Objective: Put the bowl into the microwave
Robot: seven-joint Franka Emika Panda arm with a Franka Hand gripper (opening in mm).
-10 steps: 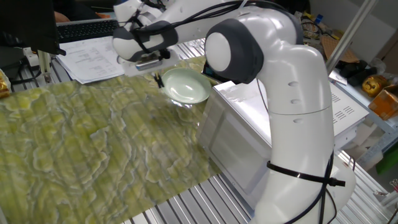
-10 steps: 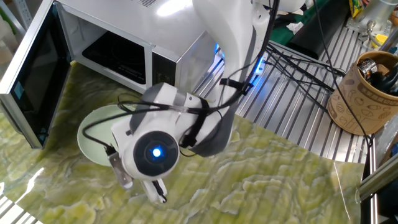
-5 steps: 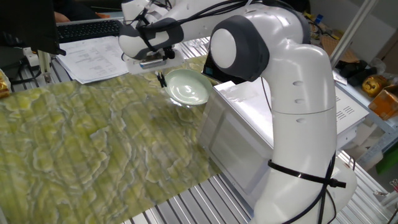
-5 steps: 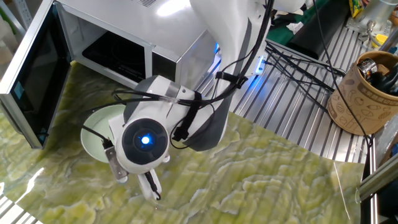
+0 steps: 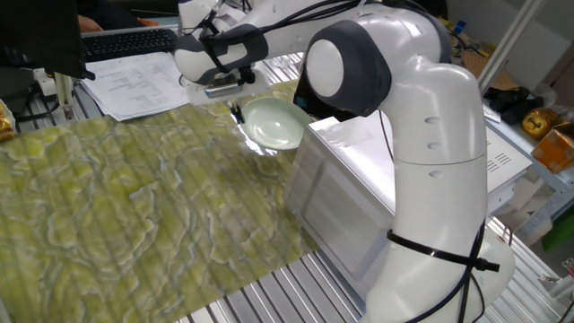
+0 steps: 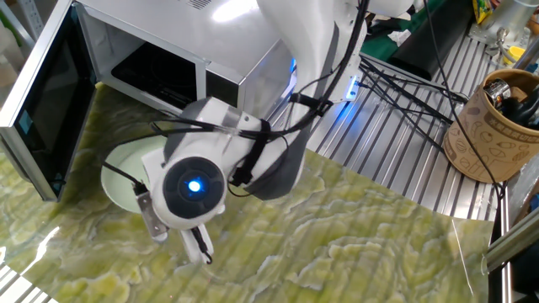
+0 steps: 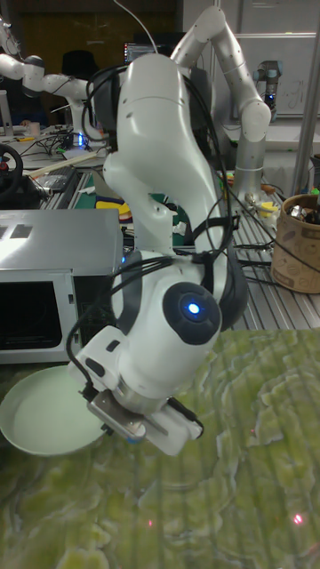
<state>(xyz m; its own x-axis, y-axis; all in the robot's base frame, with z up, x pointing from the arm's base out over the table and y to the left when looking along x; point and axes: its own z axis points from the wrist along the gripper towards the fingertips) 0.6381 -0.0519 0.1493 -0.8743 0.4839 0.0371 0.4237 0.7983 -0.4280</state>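
Note:
The pale green bowl (image 5: 272,124) hangs slightly tilted just above the green mat, close to the front of the microwave (image 5: 360,160). My gripper (image 5: 235,113) is shut on the bowl's near rim, with dark fingers pinching the edge. In the other fixed view the bowl (image 6: 123,171) shows to the left of my wrist, whose body hides the fingertips. There the microwave (image 6: 173,52) stands with its dark glass door (image 6: 40,94) swung open and its cavity empty. The tall view shows the bowl (image 7: 46,411) low in front of the microwave (image 7: 49,267).
A green marbled mat (image 5: 134,206) covers the slatted metal table. Papers (image 5: 134,82) and a keyboard (image 5: 121,40) lie at the far edge. A brown cup of tools (image 6: 493,126) and a tangle of cables (image 6: 404,80) sit to the right of the microwave.
My gripper has carried the bowl a short way toward the open microwave, and the wrist has turned slightly. The gripper stays shut on the rim.

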